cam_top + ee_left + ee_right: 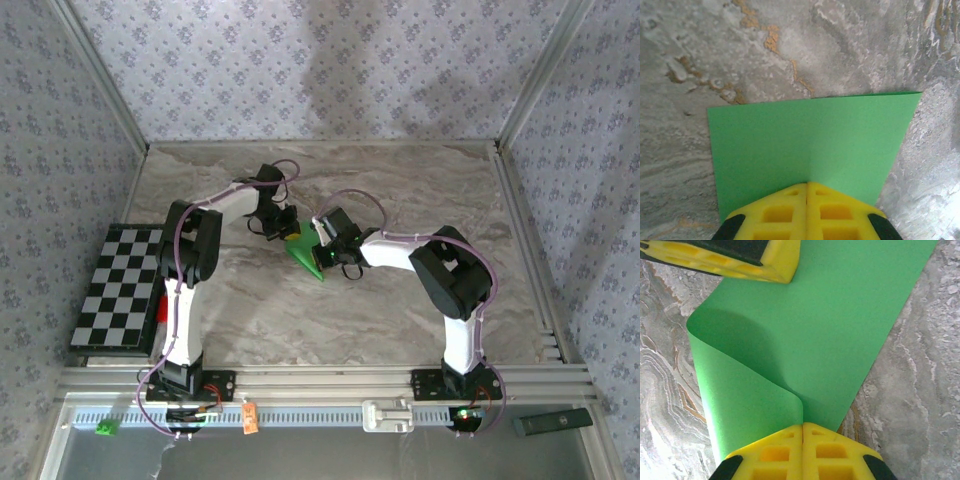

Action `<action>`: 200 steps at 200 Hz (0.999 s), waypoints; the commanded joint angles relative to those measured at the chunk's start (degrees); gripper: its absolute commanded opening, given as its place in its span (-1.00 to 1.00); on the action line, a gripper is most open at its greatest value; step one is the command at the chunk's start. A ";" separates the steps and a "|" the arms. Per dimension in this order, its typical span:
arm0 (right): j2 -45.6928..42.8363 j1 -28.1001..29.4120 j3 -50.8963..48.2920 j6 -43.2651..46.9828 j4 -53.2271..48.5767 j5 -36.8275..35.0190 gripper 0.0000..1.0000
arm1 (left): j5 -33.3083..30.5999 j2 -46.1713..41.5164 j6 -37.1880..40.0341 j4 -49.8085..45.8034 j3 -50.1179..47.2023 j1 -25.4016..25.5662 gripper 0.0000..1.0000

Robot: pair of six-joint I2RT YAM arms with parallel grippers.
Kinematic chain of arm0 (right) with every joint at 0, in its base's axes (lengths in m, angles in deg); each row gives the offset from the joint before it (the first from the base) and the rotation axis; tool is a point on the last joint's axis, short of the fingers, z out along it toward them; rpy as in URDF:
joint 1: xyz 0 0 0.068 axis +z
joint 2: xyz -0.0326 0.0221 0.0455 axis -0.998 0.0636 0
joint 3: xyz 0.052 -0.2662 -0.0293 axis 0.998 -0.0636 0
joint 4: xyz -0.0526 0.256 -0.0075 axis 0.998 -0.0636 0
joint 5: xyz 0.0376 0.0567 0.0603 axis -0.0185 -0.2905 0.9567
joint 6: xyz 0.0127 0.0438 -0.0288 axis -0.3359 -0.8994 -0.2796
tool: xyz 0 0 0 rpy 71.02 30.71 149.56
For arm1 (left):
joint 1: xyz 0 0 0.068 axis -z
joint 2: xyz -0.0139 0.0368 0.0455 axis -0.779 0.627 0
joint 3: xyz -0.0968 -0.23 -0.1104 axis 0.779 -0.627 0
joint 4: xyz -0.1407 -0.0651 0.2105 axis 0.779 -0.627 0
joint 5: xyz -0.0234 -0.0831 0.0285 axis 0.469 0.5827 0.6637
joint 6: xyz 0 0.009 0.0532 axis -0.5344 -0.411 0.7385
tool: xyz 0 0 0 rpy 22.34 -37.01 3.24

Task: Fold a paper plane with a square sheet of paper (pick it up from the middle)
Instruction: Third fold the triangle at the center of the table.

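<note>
The square sheet of paper [306,257] is bright green and lies mid-table as a pointed wedge between both grippers. In the left wrist view the sheet [790,140] lies flat with a centre crease. My left gripper [807,184] is shut, its yellow tips resting on that crease at the sheet's near edge. From above, my left gripper [283,233] is at the wedge's far end. In the right wrist view one flap of the sheet [755,405] curls up off the table. My right gripper [803,424] is shut on that raised fold. The left gripper's fingers [740,260] press the far part.
A black-and-white checkered board [120,290] lies at the table's left edge. On the front rail sit a tiny green cube [105,428], an orange clip [250,418] and a black bar [552,422]. Patterned walls close in three sides.
</note>
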 commanded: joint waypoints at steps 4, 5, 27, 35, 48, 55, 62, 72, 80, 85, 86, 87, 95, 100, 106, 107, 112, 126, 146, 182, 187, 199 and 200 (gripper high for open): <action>-1.14 -0.08 0.90 -0.47 -2.29 -1.20 -1.00 | -1.43 2.63 1.03 -2.57 0.76 0.61 -1.00; -1.12 -0.07 0.94 -0.47 -2.35 -1.22 -1.00 | -1.43 2.54 1.03 -2.57 0.79 0.61 -1.00; -1.01 0.02 0.97 -0.57 -2.95 -2.01 -1.00 | -1.43 2.54 1.12 -2.60 0.95 0.61 -1.00; -0.91 0.01 0.99 -0.44 -3.13 -2.11 -1.00 | -1.43 2.54 1.12 -2.57 0.99 0.61 -1.00; -0.77 0.02 1.03 -0.44 -3.29 -2.21 -1.00 | -1.37 2.62 1.12 -2.57 1.08 0.62 -1.00; -0.66 0.02 1.15 -0.42 -3.41 -2.20 -1.00 | -1.41 2.63 1.12 -2.58 1.08 0.63 -1.00; -0.49 0.03 1.18 -0.47 -3.55 -2.21 -1.00 | -1.37 2.63 1.12 -2.57 1.17 0.70 -1.00; -0.19 0.03 1.34 -0.57 -3.89 -2.31 -1.00 | -1.34 2.57 1.12 -2.58 1.36 0.68 -1.00; -0.07 0.03 1.50 -0.73 -4.20 -2.59 -1.00 | -1.33 2.54 1.13 -2.58 1.51 0.68 -1.00; -0.12 0.01 1.64 -0.81 -4.37 -2.80 -1.00 | -1.34 2.54 1.12 -2.58 1.56 0.70 -1.00; -0.12 -0.03 1.62 -0.82 -4.40 -2.81 -1.00 | -1.34 2.58 1.12 -2.58 1.59 0.70 -1.00; -0.13 0.00 1.61 -0.83 -4.38 -2.78 -1.00 | -1.34 2.60 1.17 -2.58 1.60 0.74 -1.00; -0.29 0.01 1.43 -0.77 -4.36 -2.78 -1.00 | -1.40 2.67 1.21 -2.59 1.60 0.74 -1.00; -0.43 0.03 1.43 -0.75 -4.20 -2.59 -1.00 | -1.43 2.80 1.21 -2.58 1.65 0.78 -1.00; -0.76 0.03 1.34 -0.68 -3.96 -2.19 -1.00 | -1.43 2.95 1.21 -2.57 1.76 0.77 -1.00; -0.80 0.03 1.34 -0.67 -3.94 -2.16 -1.00 | -1.43 3.01 1.25 -2.57 1.73 0.78 -1.00; -1.09 0.01 1.21 -0.70 -3.56 -1.81 -1.00 | -1.39 3.19 1.30 -3.88 1.70 0.79 -1.00; -2.05 -0.06 1.00 -0.65 -2.72 -0.88 -1.00 | -1.40 3.58 1.39 -4.13 1.60 0.79 -1.00; -2.92 -0.17 0.99 -0.66 -1.99 0.41 -1.00 | -1.43 3.68 1.47 -4.09 1.33 0.88 -1.00; -3.29 -0.24 0.71 -0.84 -1.44 0.23 -1.00 | -1.43 3.76 1.65 -4.08 1.39 0.88 -1.00; -3.21 -0.32 0.66 -0.84 -1.53 0.02 -1.00 | -1.43 3.74 1.65 -4.09 1.29 0.86 -1.00; -2.79 -0.35 0.63 -0.95 -1.75 -0.60 -1.00 | -1.43 3.77 1.69 -4.09 1.48 0.88 -1.00; -2.69 -0.38 0.59 -0.93 -1.73 -0.62 -1.00 | -1.43 3.73 1.67 -4.08 1.46 0.88 -1.00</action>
